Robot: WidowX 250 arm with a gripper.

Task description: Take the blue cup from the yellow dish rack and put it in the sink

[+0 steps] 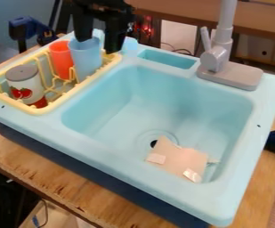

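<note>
My gripper is at the upper left of the frame with its fingers spread, close to the light-blue cup. That cup stands unlifted in the yellow dish rack, beside the orange cup and near the tomato can. A flat pinkish piece lies in the sink basin, lower right.

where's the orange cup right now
In the camera view, the orange cup is at upper left in the yellow rack, right beside the blue cup.

Two cups, one can, one faucet
</note>
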